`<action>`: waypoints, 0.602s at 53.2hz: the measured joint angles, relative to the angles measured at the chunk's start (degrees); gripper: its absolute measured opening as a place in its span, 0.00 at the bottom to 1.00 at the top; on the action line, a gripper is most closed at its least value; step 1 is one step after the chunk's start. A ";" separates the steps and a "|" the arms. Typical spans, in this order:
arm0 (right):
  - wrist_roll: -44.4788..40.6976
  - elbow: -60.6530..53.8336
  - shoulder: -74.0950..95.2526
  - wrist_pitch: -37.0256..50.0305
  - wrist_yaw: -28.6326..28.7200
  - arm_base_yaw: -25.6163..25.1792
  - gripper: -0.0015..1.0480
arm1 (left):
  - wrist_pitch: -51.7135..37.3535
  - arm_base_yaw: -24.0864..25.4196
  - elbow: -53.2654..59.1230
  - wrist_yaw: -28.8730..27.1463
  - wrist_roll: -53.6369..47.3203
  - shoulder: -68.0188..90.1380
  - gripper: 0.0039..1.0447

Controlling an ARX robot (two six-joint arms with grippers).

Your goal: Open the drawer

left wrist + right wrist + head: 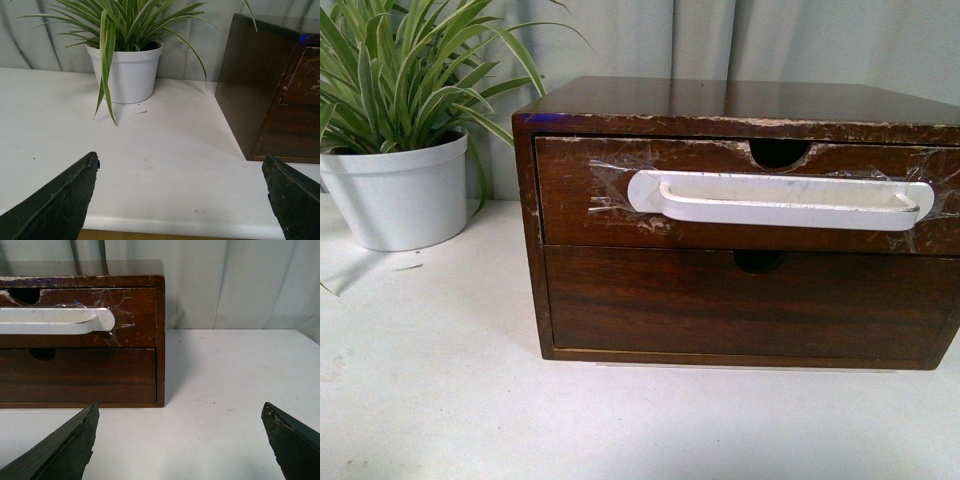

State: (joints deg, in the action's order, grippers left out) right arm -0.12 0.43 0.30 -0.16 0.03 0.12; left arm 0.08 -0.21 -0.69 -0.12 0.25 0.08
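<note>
The drawer (pixel 590 215) is the upper one in a dark brown wooden cabinet (pixel 720 100) on the white table. Its front is scratched, with a long white handle (pixel 780 198) taped on and a half-round notch (pixel 778 153) in its chipped top edge. It sits shut, flush with the cabinet. In the right wrist view the drawer (pixel 135 307) and the handle's end (pixel 75 320) show ahead. My right gripper (pixel 180 412) is open and empty, short of the cabinet's right corner. My left gripper (pixel 180 162) is open and empty over the table, left of the cabinet (pixel 250 85). Neither arm shows in the front view.
A plain handle-less lower drawer (pixel 740 305) sits below the taped one. A white pot with a long-leaved green plant (pixel 400 190) stands left of the cabinet; it also shows in the left wrist view (pixel 130 75). A grey curtain hangs behind. The white table (pixel 440 400) stretches in front.
</note>
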 joint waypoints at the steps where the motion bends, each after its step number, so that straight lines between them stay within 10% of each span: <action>1: 0.00 0.00 0.00 0.00 0.00 0.00 0.91 | 0.00 0.00 0.00 -0.02 -0.02 0.00 0.94; 27: 0.61 0.31 0.55 -1.07 2.23 -0.76 0.91 | 0.02 0.00 0.00 -0.11 0.00 0.02 0.94; 32: 1.70 2.97 5.01 -7.08 13.18 -3.19 0.91 | 4.52 -5.66 -1.95 -17.11 3.87 4.42 0.94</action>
State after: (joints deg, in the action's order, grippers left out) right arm 1.58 3.40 5.30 -7.25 13.21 -3.07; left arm 4.60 -5.87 -2.63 -17.23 4.12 4.49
